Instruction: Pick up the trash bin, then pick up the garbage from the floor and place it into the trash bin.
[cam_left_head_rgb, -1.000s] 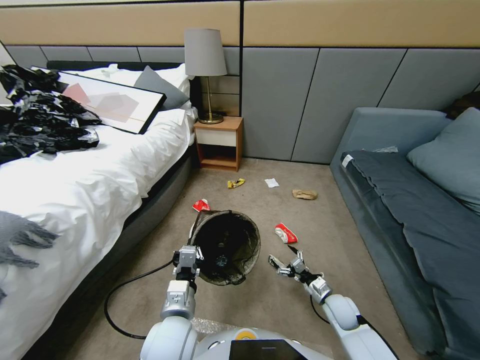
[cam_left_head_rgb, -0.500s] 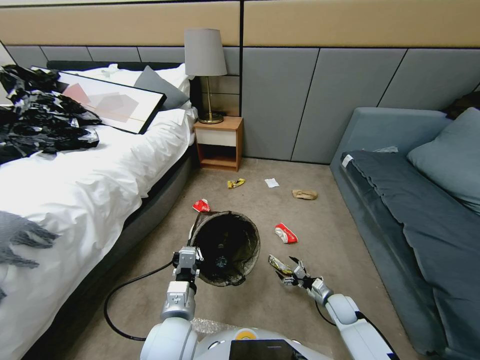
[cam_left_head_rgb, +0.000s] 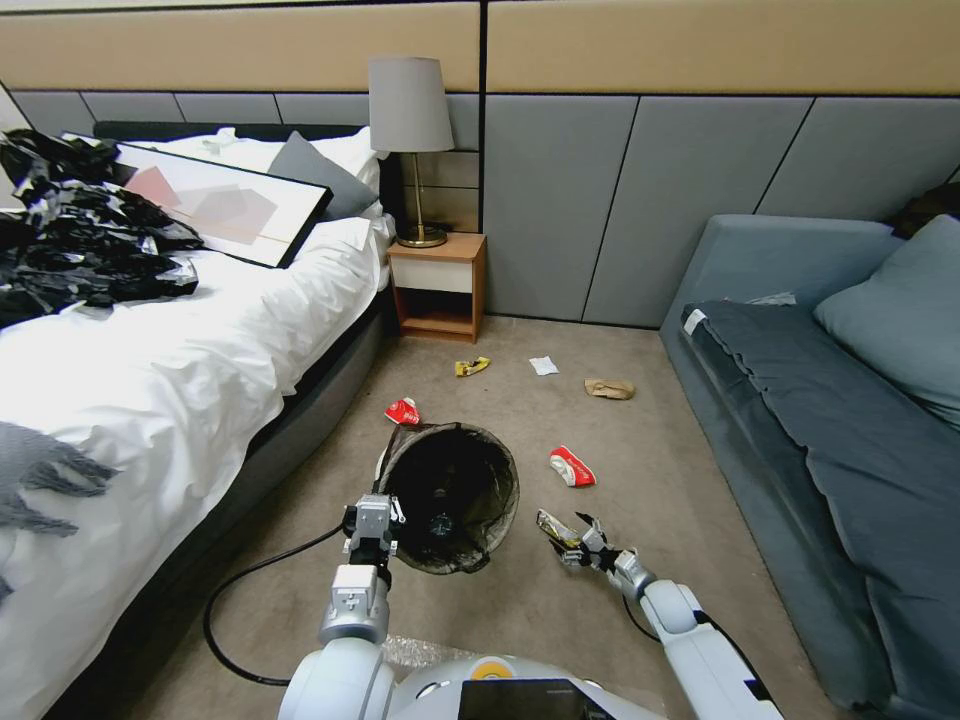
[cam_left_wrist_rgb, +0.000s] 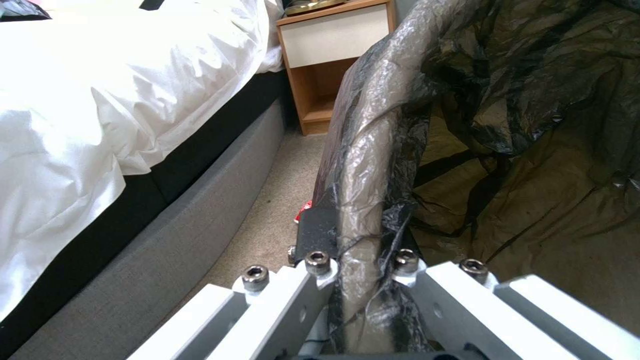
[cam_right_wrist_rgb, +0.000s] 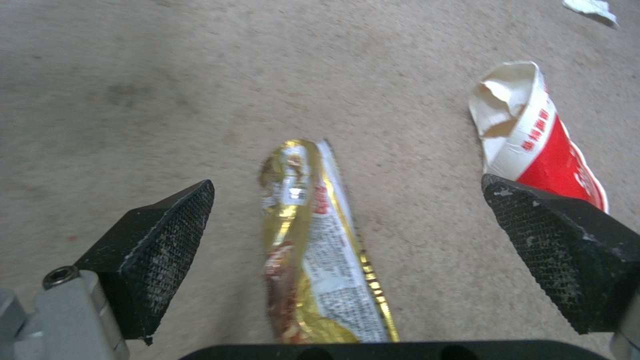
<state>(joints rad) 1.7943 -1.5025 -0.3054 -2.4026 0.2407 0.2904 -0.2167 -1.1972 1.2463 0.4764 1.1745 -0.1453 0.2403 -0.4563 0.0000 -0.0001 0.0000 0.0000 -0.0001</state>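
Observation:
My left gripper (cam_left_head_rgb: 372, 520) is shut on the left rim of the trash bin (cam_left_head_rgb: 452, 492), a round bin with a black bag liner, held tilted just above the carpet. The left wrist view shows the bagged rim (cam_left_wrist_rgb: 365, 165) pinched in my left gripper (cam_left_wrist_rgb: 360, 260). My right gripper (cam_left_head_rgb: 577, 541) hangs open low over a gold-yellow wrapper (cam_left_head_rgb: 553, 527) lying on the carpet. That wrapper (cam_right_wrist_rgb: 313, 235) lies lengthwise between the two black pads (cam_right_wrist_rgb: 160, 235) of my right gripper (cam_right_wrist_rgb: 347, 200). A red-and-white packet (cam_left_head_rgb: 571, 466) (cam_right_wrist_rgb: 533, 145) lies just beyond.
More garbage lies farther off: a red packet (cam_left_head_rgb: 402, 411), a yellow wrapper (cam_left_head_rgb: 471, 366), a white scrap (cam_left_head_rgb: 543, 365), a brown paper bag (cam_left_head_rgb: 609, 389). The bed (cam_left_head_rgb: 150, 400) flanks the left, the grey sofa (cam_left_head_rgb: 800, 400) the right, a nightstand (cam_left_head_rgb: 438, 285) stands ahead. A black cable (cam_left_head_rgb: 240, 590) loops from my left wrist back to the arm.
My right arm has sunk lower and drawn slightly back, bringing the open gripper down around the gold wrapper. The left gripper and the bin have stayed put.

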